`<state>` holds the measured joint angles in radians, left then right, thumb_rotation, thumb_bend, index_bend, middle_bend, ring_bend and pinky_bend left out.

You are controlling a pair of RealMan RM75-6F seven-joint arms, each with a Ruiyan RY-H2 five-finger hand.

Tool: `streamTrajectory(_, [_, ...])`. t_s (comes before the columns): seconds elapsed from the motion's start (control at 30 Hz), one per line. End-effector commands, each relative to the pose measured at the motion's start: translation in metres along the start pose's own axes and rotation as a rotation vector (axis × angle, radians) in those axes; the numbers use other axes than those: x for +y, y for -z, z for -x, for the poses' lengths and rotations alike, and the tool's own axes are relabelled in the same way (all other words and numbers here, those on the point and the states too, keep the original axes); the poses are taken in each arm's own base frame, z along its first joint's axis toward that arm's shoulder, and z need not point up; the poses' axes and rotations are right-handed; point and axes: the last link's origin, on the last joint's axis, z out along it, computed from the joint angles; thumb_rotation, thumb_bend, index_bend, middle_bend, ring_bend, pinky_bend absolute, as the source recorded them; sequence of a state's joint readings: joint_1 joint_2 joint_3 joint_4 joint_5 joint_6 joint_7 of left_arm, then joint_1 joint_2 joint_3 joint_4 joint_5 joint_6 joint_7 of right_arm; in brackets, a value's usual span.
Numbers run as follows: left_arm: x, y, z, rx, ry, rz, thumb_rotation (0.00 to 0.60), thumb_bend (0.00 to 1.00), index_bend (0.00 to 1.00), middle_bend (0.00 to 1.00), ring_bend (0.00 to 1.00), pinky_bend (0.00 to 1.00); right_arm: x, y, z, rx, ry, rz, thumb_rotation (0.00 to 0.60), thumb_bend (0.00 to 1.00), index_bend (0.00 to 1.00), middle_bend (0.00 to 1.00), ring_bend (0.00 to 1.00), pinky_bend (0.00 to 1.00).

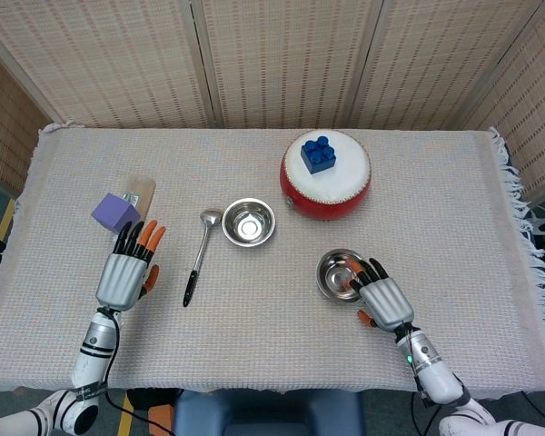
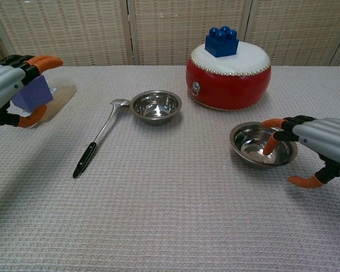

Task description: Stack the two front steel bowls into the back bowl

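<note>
One steel bowl (image 1: 248, 222) (image 2: 156, 106) stands upright near the table's middle, further back. A second steel bowl (image 1: 336, 273) (image 2: 255, 148) sits at the front right. My right hand (image 1: 382, 296) (image 2: 320, 140) is at this bowl's near right rim. Its fingers (image 2: 270, 143) reach over the rim into the bowl. The thumb (image 2: 304, 181) hangs outside the bowl, apart from its wall, so nothing is gripped. My left hand (image 1: 127, 269) (image 2: 5, 85) hovers at the far left with its fingers stretched out, holding nothing.
A ladle with a black handle (image 1: 196, 258) (image 2: 94, 146) lies left of the back bowl. A red drum (image 1: 325, 186) (image 2: 228, 79) with a blue brick (image 1: 319, 153) (image 2: 221, 41) on top stands at the back right. By my left hand sits a purple block (image 1: 115, 213) (image 2: 33, 93).
</note>
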<state>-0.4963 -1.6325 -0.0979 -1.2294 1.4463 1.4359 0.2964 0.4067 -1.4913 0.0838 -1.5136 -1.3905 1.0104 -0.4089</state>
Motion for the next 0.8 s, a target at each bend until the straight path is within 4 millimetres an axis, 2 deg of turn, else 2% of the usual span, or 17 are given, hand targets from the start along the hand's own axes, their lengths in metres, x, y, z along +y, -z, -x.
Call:
streamTrajectory(0.03, [-0.005,0.007,-0.003,-0.012,0.014,-0.012,0.600,0.49,0.00,0.00,0.00,0.00,-0.007,-0.008,0.003,0.008,0.014,-0.008,0.600,0.25,0.44,0.00,0.00,0.01])
streamTrajectory(0.2, [-0.010,0.017,-0.006,-0.038,0.036,-0.013,0.600,0.49,0.00,0.00,0.00,0.00,-0.012,-0.014,0.006,0.015,0.013,0.001,0.600,0.31,0.55,0.00,0.00,0.03])
streamTrajectory(0.27, [-0.013,0.022,-0.008,-0.045,0.035,-0.014,0.600,0.49,0.00,0.00,0.00,0.00,-0.015,-0.015,0.002,0.046,0.006,-0.001,0.600,0.36,0.60,0.01,0.00,0.05])
streamTrajectory(0.5, [-0.025,0.034,-0.015,-0.047,0.023,-0.040,0.600,0.49,0.00,0.00,0.00,0.00,-0.033,-0.025,-0.025,0.158,-0.027,-0.039,0.600,0.39,0.63,0.02,0.00,0.07])
streamTrajectory(0.6, [-0.032,0.038,-0.017,-0.048,0.013,-0.054,0.600,0.50,0.00,0.00,0.00,0.00,-0.050,-0.041,-0.042,0.201,-0.031,-0.071,0.600,0.39,0.62,0.02,0.00,0.07])
streamTrajectory(0.8, [-0.044,0.043,-0.023,-0.046,0.013,-0.085,0.600,0.49,0.00,0.00,0.00,0.00,-0.092,-0.085,-0.070,0.295,0.015,-0.103,0.600,0.39,0.62,0.02,0.00,0.07])
